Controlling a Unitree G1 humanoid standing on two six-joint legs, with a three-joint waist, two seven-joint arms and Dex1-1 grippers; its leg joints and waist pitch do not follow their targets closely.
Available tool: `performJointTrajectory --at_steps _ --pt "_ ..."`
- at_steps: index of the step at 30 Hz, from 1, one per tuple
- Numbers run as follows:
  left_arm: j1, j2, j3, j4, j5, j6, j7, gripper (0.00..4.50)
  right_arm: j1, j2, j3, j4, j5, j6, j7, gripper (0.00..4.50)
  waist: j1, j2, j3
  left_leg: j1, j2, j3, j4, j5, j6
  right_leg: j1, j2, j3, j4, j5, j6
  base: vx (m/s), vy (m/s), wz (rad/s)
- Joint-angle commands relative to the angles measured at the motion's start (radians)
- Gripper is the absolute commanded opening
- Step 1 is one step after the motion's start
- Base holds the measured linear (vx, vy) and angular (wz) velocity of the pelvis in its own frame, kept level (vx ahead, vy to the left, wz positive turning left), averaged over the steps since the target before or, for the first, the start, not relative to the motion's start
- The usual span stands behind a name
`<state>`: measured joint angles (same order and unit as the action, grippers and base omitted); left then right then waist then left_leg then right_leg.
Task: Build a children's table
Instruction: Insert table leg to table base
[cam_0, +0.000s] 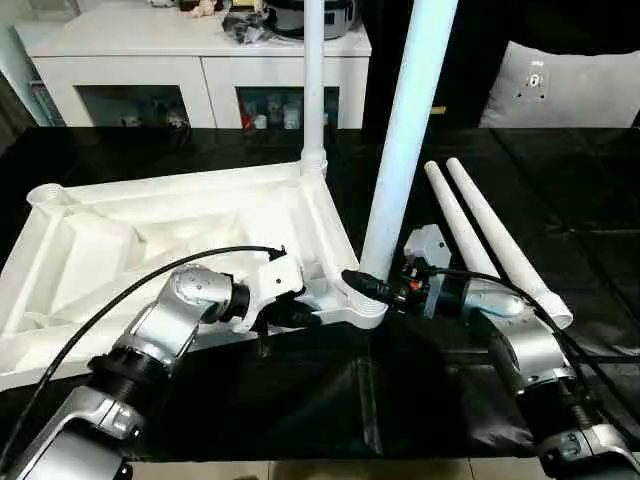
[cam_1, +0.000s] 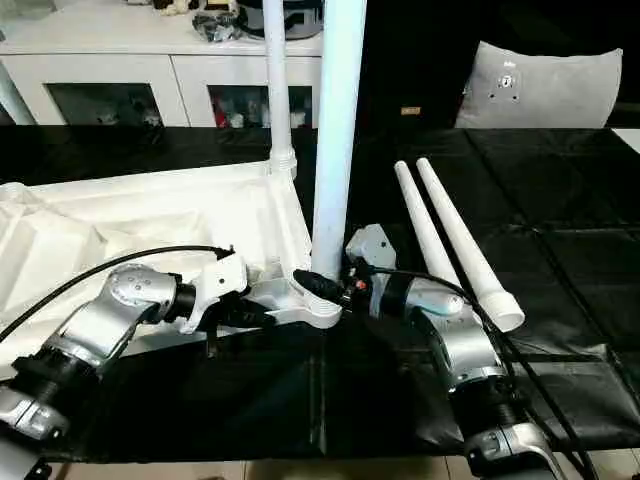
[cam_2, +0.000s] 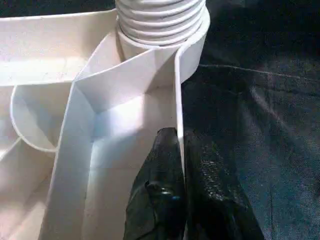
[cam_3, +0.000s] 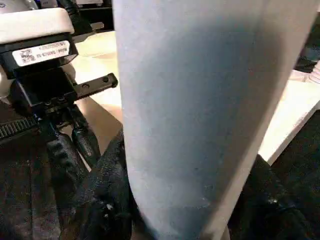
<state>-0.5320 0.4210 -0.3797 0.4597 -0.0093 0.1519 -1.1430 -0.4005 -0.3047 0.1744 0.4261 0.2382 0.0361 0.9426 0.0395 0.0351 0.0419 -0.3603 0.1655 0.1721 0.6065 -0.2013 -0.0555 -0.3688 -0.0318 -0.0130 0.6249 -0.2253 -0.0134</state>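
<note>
The white tabletop (cam_0: 150, 235) lies upside down on the black cloth, ribbed underside up. One white leg (cam_0: 313, 90) stands upright in its far right corner socket. A second leg (cam_0: 405, 130) stands in the near right socket (cam_0: 362, 312), and my right gripper (cam_0: 366, 284) is shut on it just above the socket. The right wrist view shows that leg (cam_3: 200, 115) with a black finger on either side. My left gripper (cam_0: 298, 318) is shut on the tabletop's near rim beside that socket, its fingers (cam_2: 160, 165) pinching the thin rim wall (cam_2: 176, 90). Two loose legs (cam_0: 485, 235) lie to the right.
A white cabinet with glass doors (cam_0: 200, 70) stands behind the work surface. A grey cushion (cam_0: 560, 85) rests at the back right. A black cable (cam_0: 130, 290) loops from my left arm over the tabletop. Black cloth (cam_0: 400, 400) covers the surface in front.
</note>
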Motion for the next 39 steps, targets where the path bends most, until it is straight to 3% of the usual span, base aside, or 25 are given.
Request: performJointTrajectory --at_steps 1,3,4,5,6,7,10,14,15,16,17,19,20,22,24,25,27,29,34,36,39 --pt "-0.049 -0.002 -0.002 -0.014 -0.013 -0.044 -0.050 0.00 0.063 -0.041 0.055 0.127 -0.096 0.091 -0.012 1.90 0.003 0.014 -0.033 0.012 0.065 -0.035 -0.094 -0.341 0.003 0.017 -0.106 0.047 -0.098 -0.296 -0.230 0.000 0.000 0.00" --pt "-0.094 -0.012 0.007 0.049 -0.002 -0.068 -0.041 0.00 0.064 -0.039 0.059 0.120 -0.094 0.089 -0.013 1.90 0.005 0.017 -0.031 0.019 0.064 -0.036 -0.097 -0.361 -0.002 0.016 -0.109 0.049 -0.105 -0.338 -0.219 0.000 0.000 0.00" --pt "-0.106 -0.015 0.009 0.065 0.000 -0.075 -0.038 0.00 0.064 -0.038 0.059 0.118 -0.092 0.090 -0.014 1.90 0.005 0.014 -0.032 0.021 0.063 -0.033 -0.096 -0.358 0.000 0.015 -0.107 0.049 -0.108 -0.337 -0.218 0.000 0.000 0.00" --pt "-0.120 -0.019 0.013 0.085 0.003 -0.083 -0.031 0.00 0.065 -0.035 0.059 0.109 -0.089 0.094 -0.018 1.90 0.008 0.017 -0.034 0.021 0.065 -0.035 -0.097 -0.344 0.001 0.017 -0.109 0.049 -0.107 -0.318 -0.221 0.000 0.000 0.00" --pt "-0.137 -0.025 0.019 0.110 0.003 -0.088 -0.025 0.00 0.066 -0.032 0.059 0.101 -0.088 0.101 -0.024 1.90 0.009 0.014 -0.034 0.016 0.064 -0.034 -0.099 -0.324 0.006 0.021 -0.108 0.048 -0.107 -0.301 -0.221 0.000 0.000 0.00" --pt "-0.152 -0.030 0.024 0.133 0.003 -0.094 -0.021 0.00 0.067 -0.029 0.058 0.097 -0.087 0.104 -0.029 1.90 0.011 0.019 -0.034 0.016 0.065 -0.035 -0.099 -0.318 0.005 0.022 -0.109 0.047 -0.105 -0.291 -0.222 0.000 0.000 0.00" --pt "-0.202 -0.036 0.032 0.198 0.008 -0.112 -0.024 0.00 0.069 -0.009 0.054 0.060 -0.085 0.147 -0.068 1.90 0.015 0.018 -0.033 0.016 0.065 -0.036 -0.101 -0.318 0.005 0.023 -0.109 0.047 -0.106 -0.304 -0.218 0.000 0.000 0.00" --pt "-0.189 -0.024 0.031 0.184 0.000 -0.109 -0.048 0.00 0.074 0.011 0.057 0.009 -0.089 0.205 -0.124 1.90 0.020 0.020 -0.034 0.011 0.069 -0.035 -0.102 -0.277 0.007 0.024 -0.113 0.049 -0.100 -0.256 -0.228 0.000 0.000 0.00" --pt "-0.172 -0.020 0.034 0.167 -0.009 -0.100 -0.057 0.00 0.075 0.020 0.055 -0.001 -0.089 0.216 -0.144 1.90 0.019 0.013 -0.036 0.011 0.070 -0.034 -0.101 -0.265 0.010 0.024 -0.112 0.048 -0.099 -0.238 -0.230 0.000 0.000 0.00" --pt "-0.162 -0.018 0.035 0.157 -0.013 -0.095 -0.060 0.00 0.074 0.025 0.053 -0.004 -0.089 0.221 -0.155 1.90 0.021 0.017 -0.037 0.011 0.071 -0.035 -0.101 -0.256 0.009 0.025 -0.115 0.049 -0.096 -0.222 -0.233 0.000 0.000 0.00" --pt "-0.143 -0.013 0.037 0.139 -0.019 -0.089 -0.063 0.00 0.073 0.034 0.052 -0.008 -0.090 0.230 -0.173 1.90 0.019 0.018 -0.038 0.009 0.071 -0.033 -0.101 -0.246 0.011 0.026 -0.115 0.048 -0.096 -0.204 -0.236 0.000 0.000 0.00" --pt "-0.072 0.002 0.044 0.060 -0.025 -0.054 -0.041 0.00 0.070 0.058 0.050 -0.019 -0.105 0.250 -0.241 1.90 0.011 0.006 -0.035 0.003 0.073 -0.034 -0.106 -0.237 0.011 0.028 -0.114 0.046 -0.091 -0.174 -0.245 0.000 0.000 0.00" --pt "-0.072 0.002 0.044 0.060 -0.025 -0.054 -0.041 0.00 0.070 0.058 0.050 -0.019 -0.105 0.250 -0.241 1.90 0.007 0.014 -0.034 0.006 0.071 -0.033 -0.106 -0.242 0.009 0.025 -0.113 0.047 -0.093 -0.188 -0.242 0.000 0.000 0.00" --pt "-0.020 0.008 0.057 -0.011 -0.032 -0.006 -0.013 0.00 0.070 0.077 0.041 -0.035 -0.108 0.274 -0.284 1.90 0.001 0.013 -0.031 0.008 0.074 -0.035 -0.109 -0.270 0.000 0.024 -0.114 0.049 -0.095 -0.230 -0.236 0.000 0.000 0.00" --pt "0.101 0.021 0.088 -0.208 -0.045 0.133 0.062 0.00 0.065 0.110 0.020 -0.048 -0.114 0.305 -0.363 1.90 -0.012 -0.004 -0.024 0.001 0.076 -0.037 -0.118 -0.277 -0.003 0.023 -0.115 0.049 -0.097 -0.290 -0.220 0.000 0.000 0.00" --pt "0.125 0.025 0.093 -0.250 -0.045 0.162 0.077 0.00 0.064 0.116 0.015 -0.050 -0.115 0.311 -0.379 1.90 -0.015 0.001 -0.021 -0.003 0.072 -0.039 -0.118 -0.282 0.000 0.022 -0.113 0.049 -0.098 -0.320 -0.213 0.000 0.000 0.00" --pt "0.176 0.029 0.102 -0.348 -0.042 0.225 0.111 0.00 0.055 0.130 -0.003 -0.043 -0.114 0.321 -0.419 1.90 -0.022 -0.001 -0.022 -0.001 0.069 -0.040 -0.118 -0.290 -0.004 0.017 -0.110 0.050 -0.108 -0.380 -0.186 0.000 0.000 0.00" --pt "0.208 0.027 0.112 -0.426 -0.043 0.285 0.139 0.00 0.049 0.142 -0.013 -0.037 -0.116 0.322 -0.443 1.89 -0.024 -0.002 -0.026 -0.002 0.071 -0.039 -0.116 -0.268 -0.007 0.018 -0.107 0.052 -0.103 -0.313 -0.194 0.000 0.000 0.00" --pt "0.238 0.010 0.100 -0.579 -0.051 0.411 0.177 0.00 0.059 0.164 -0.024 -0.058 -0.105 0.342 -0.471 1.89 -0.015 0.013 -0.032 0.003 0.066 -0.031 -0.107 -0.216 -0.001 0.019 -0.096 0.051 -0.096 -0.139 -0.222 0.000 0.000 0.00" --pt "0.232 -0.006 0.085 -0.583 -0.047 0.426 0.187 0.00 0.066 0.167 -0.022 -0.075 -0.098 0.346 -0.462 1.89 -0.011 0.019 -0.034 0.005 0.065 -0.030 -0.106 -0.211 -0.008 0.023 -0.094 0.048 -0.091 -0.083 -0.232 0.000 0.000 0.00" --pt "0.227 -0.009 0.067 -0.578 -0.029 0.431 0.199 0.00 0.068 0.166 -0.006 -0.084 -0.101 0.341 -0.458 1.89 0.001 0.018 -0.040 0.007 0.064 -0.027 -0.099 -0.173 -0.001 0.026 -0.093 0.048 -0.087 -0.011 -0.236 0.000 0.000 0.00"
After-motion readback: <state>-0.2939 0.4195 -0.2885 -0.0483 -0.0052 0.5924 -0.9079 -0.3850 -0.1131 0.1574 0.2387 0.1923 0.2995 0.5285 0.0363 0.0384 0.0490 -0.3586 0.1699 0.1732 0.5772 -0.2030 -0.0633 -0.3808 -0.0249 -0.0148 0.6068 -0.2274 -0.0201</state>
